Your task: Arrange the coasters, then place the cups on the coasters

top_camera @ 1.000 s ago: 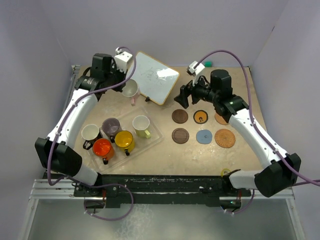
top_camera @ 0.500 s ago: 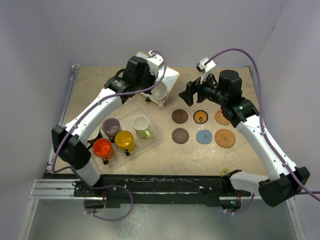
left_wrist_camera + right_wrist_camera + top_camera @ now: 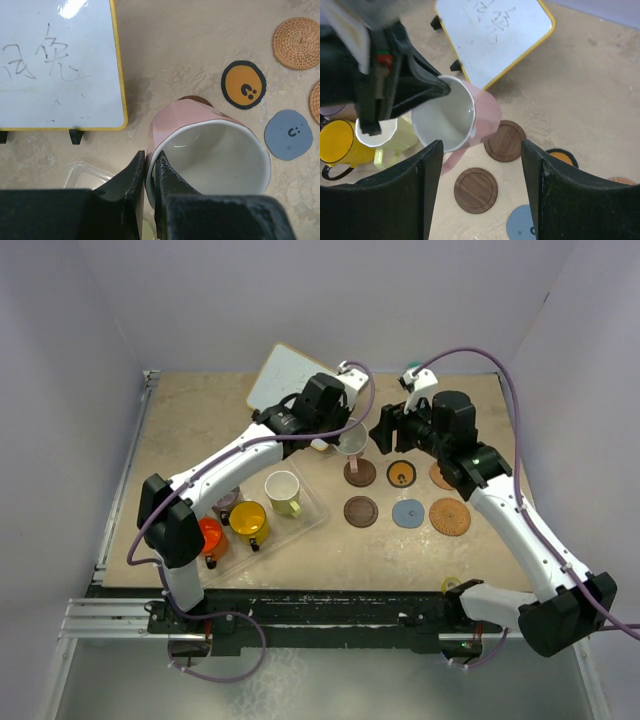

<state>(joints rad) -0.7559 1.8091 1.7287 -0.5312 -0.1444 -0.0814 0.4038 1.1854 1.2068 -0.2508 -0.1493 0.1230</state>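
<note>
Coasters (image 3: pixel 408 512) laid out; my left gripper (image 3: pixel 150 161) clamps the pink cup (image 3: pixel 210 160) over one, right gripper (image 3: pixel 481 146) open beside it, other cups (image 3: pixel 283 490) waiting.

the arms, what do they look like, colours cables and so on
The left arm and right arm are built from white tubular links joined by chunky black joint housings. A mauve cable loops along each one. The left end effector and right end effector have flat black tapering fingers. A small white block sits at each wrist.
</note>
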